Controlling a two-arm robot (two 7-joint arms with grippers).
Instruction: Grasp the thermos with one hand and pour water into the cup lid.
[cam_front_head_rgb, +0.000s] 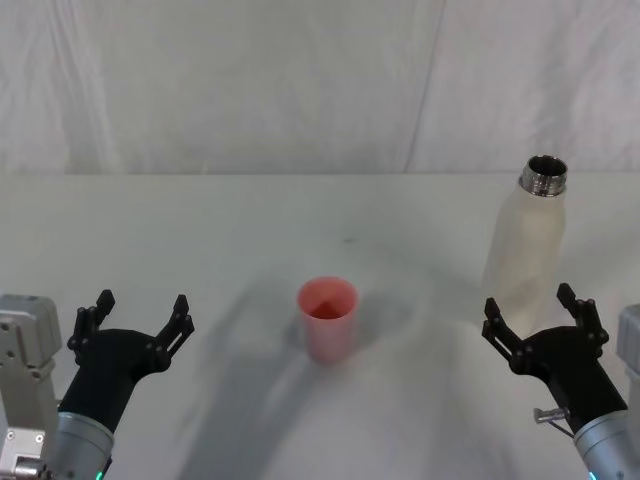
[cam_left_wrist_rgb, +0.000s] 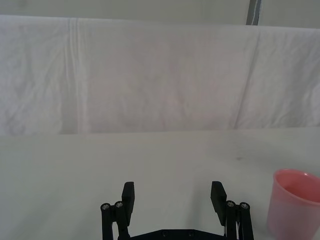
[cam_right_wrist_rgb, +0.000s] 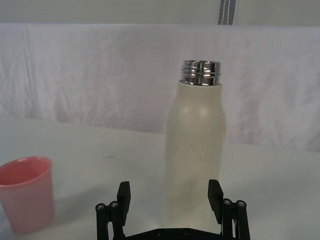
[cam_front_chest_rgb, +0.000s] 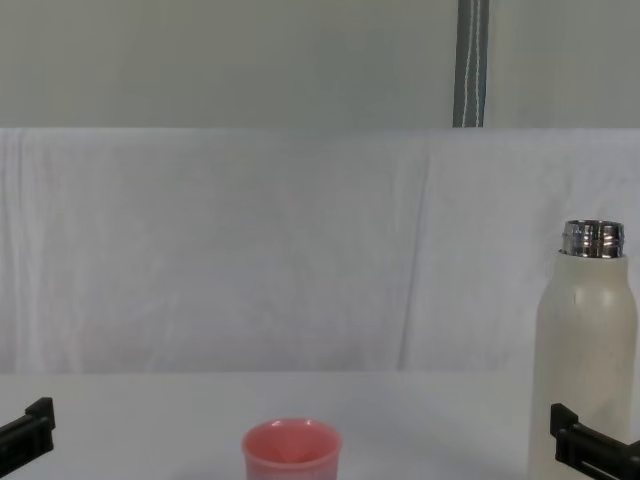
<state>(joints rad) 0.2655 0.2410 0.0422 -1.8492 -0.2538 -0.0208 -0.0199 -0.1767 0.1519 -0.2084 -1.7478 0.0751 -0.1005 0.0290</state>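
Observation:
The thermos (cam_front_head_rgb: 527, 240) stands upright at the right of the table, cream-white with an open steel neck; it also rises in the right wrist view (cam_right_wrist_rgb: 196, 150) and the chest view (cam_front_chest_rgb: 585, 350). The pink cup lid (cam_front_head_rgb: 327, 318) sits upright at the table's middle, also seen in the chest view (cam_front_chest_rgb: 291, 450), the left wrist view (cam_left_wrist_rgb: 294, 204) and the right wrist view (cam_right_wrist_rgb: 26, 192). My right gripper (cam_front_head_rgb: 545, 320) is open, just in front of the thermos, not touching it. My left gripper (cam_front_head_rgb: 138, 315) is open at the front left, well left of the cup lid, holding nothing.
A white cloth (cam_front_head_rgb: 250, 230) covers the table and hangs as a backdrop (cam_front_chest_rgb: 250, 250) behind it. A grey pole (cam_front_chest_rgb: 472, 62) stands behind the backdrop. Bare cloth lies between the cup lid and each gripper.

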